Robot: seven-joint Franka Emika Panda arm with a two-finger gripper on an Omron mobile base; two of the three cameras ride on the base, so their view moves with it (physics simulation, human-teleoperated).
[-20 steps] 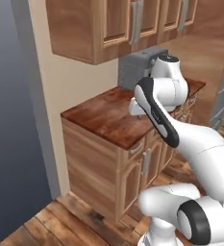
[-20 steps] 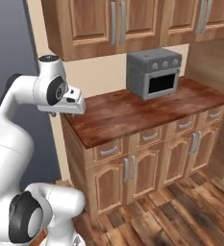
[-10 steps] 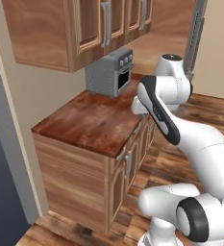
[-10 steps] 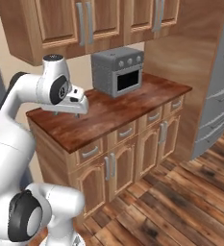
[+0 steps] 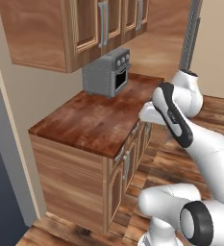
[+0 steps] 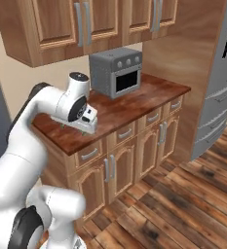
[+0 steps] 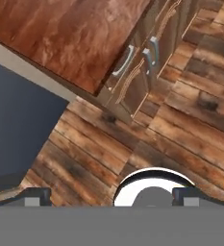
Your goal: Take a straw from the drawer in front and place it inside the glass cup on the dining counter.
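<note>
Kitchen surfaces, materials.
Countertop (image 5: 99, 120): mottled reddish wood, semi-gloss. Cabinets (image 6: 134, 146): brown wood w/ silver metal handles. Toaster oven (image 6: 116, 72): matt grey metal. Floor (image 7: 180, 96): dark planks.

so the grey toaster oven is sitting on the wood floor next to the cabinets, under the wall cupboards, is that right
Not quite. The grey toaster oven stands on the countertop above the drawers, not on the floor; the right base view shows it. It is under the wall cupboards.

Reddish-brown wood countertop (image 5: 96, 120) over drawer cabinets, grey toaster oven (image 5: 106, 72) standing on its base against the wall, plank wood floor (image 6: 183, 194) beneath the cabinets
</note>
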